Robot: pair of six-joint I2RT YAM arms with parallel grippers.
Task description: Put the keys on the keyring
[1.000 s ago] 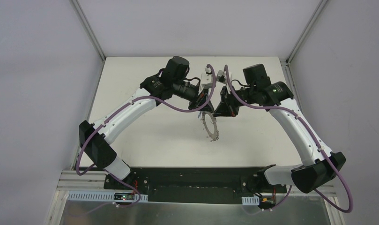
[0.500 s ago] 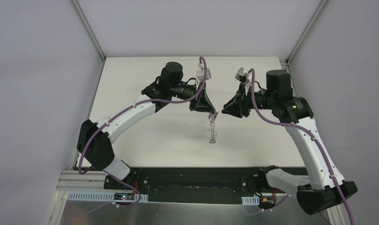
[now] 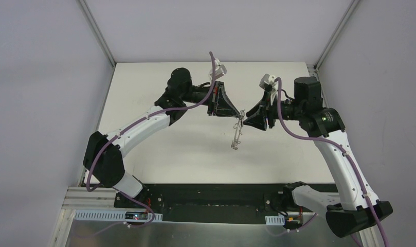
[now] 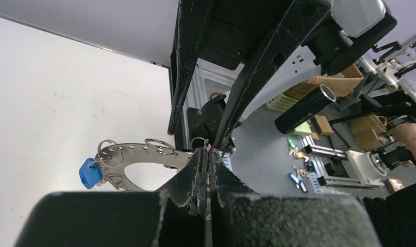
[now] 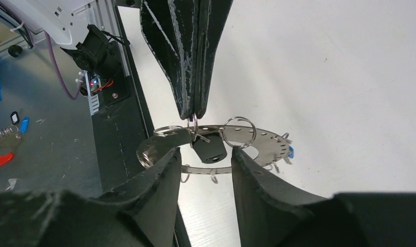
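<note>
The grey keyring [image 3: 237, 135] hangs edge-on in mid-air above the table, and my left gripper [image 3: 240, 113] is shut on one wire loop at its top. In the left wrist view the ring [image 4: 139, 154] stretches left from the shut fingertips [image 4: 208, 150], with the blue-headed key [image 4: 90, 173] hanging on a loop at its far end. In the right wrist view the black-headed key [image 5: 210, 149] hangs from a loop just under the left fingers [image 5: 195, 77]. My right gripper [image 5: 205, 157] is open, one fingertip on each side of that black head. The blue key [image 5: 290, 151] peeks out behind the ring [image 5: 267, 138].
The white table [image 3: 159, 149] lies below the hanging ring, with grey walls on three sides. The black base rail [image 3: 211, 198] runs along the near edge. The two arms meet head-on over the table's middle.
My right gripper has opened and let go of the black key, but its fingertips are still on either side of it. The left arm has turned the ring edge-on and lifted it slightly.
</note>
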